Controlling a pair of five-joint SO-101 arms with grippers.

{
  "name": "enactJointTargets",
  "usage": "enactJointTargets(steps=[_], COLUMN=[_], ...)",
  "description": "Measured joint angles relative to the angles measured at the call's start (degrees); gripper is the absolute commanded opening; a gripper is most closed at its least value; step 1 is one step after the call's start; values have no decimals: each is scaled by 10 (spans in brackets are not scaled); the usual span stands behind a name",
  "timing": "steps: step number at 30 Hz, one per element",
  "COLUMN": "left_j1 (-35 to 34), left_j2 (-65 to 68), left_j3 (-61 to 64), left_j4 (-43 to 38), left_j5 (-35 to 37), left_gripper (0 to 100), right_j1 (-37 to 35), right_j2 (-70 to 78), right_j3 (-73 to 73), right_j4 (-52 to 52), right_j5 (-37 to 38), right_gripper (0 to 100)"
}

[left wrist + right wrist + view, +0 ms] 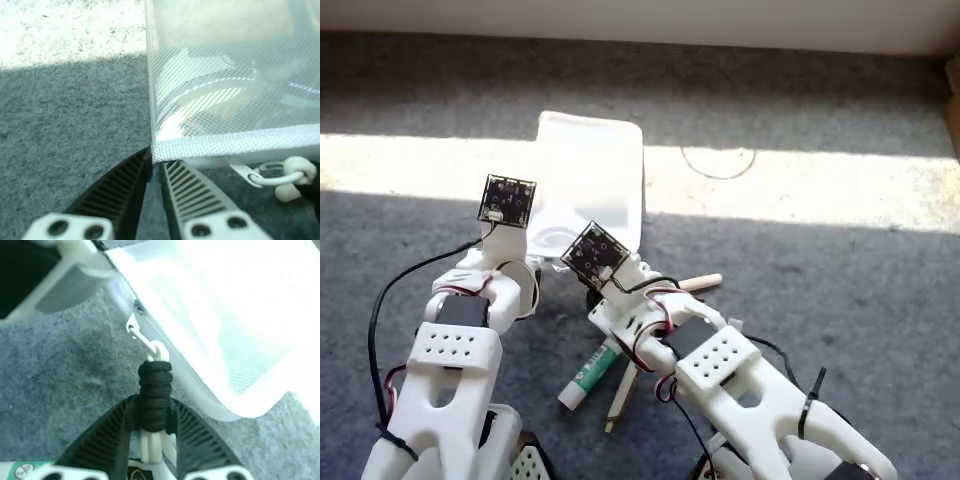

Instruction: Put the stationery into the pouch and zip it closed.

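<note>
Currently left gripper pinches a corner of the mesh pouch; right gripper is clamped on the black zipper cord. Pouch lies flat on the grey carpet, contents unclear. Glue stick, green label unreadable, and pencil lie outside it, under the right arm.

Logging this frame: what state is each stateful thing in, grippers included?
white mesh pouch: lying flat; zipped or open unclear.
black-wrapped zipper pull: clamped in right gripper.
green-labelled glue stick: lying outside the pouch.
yellowish pencil: lying outside the pouch.
left gripper: shut on the pouch's corner.
right gripper: shut on the pull.
</note>
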Motion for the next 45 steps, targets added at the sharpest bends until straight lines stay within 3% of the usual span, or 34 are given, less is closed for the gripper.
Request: enactJointTargets(steps=[7, 13, 20, 30, 45], left_j1=[0, 0, 2, 2, -25], left_j2=[0, 0, -2, -2, -4], left_j3=[0, -1, -12, -13, -13], left_j4=[0, 6, 9, 9, 9], left_j5=[0, 35, 44, 45, 46], left_gripper=[184, 198, 183, 8, 6], right_j1=[0, 1, 1, -11, 35], right_j2=[-123, -207, -273, -324, -398], right_j3=[13, 13, 13, 13, 30], right_j4=[67, 124, 175, 211, 221], right_j5=[0, 0, 0, 0, 0], right_gripper=[5, 5, 5, 5, 5])
